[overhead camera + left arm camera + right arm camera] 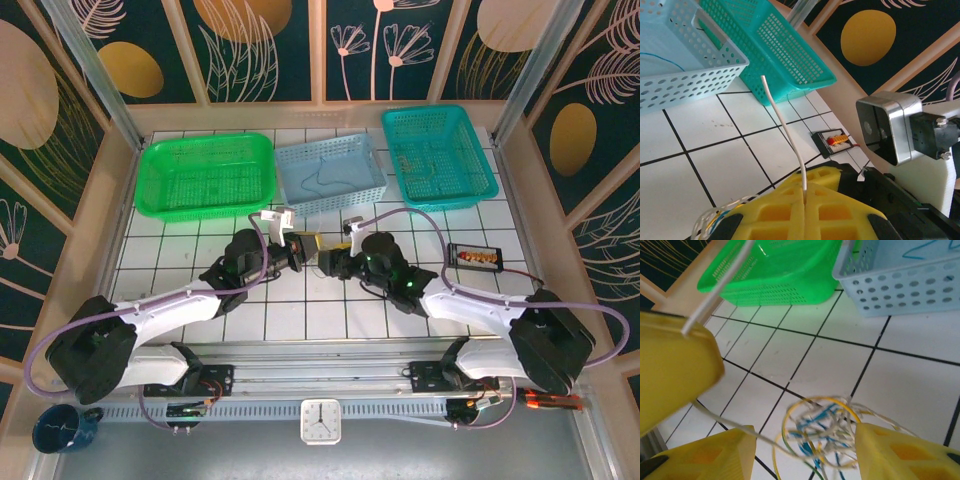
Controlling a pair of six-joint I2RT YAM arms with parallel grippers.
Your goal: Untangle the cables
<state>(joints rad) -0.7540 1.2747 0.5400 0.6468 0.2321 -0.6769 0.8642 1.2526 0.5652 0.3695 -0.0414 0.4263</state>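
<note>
Pinching one white wire (785,125), the left gripper (804,192) is clenched on it, the free end standing up in a curve. The right gripper (802,447) is released, its jaws either side of the cables (822,427), a loose knot low between both arms. They look light, thin, springy and slippery; a free end outside the knot seems the best hold. Four colours show: blue, yellow, white, green; strands too tangled to count. Three baskets (205,212) stand behind, one blue wire (322,182) in the middle one.

No legible text, labels, brands or numbers.
</note>
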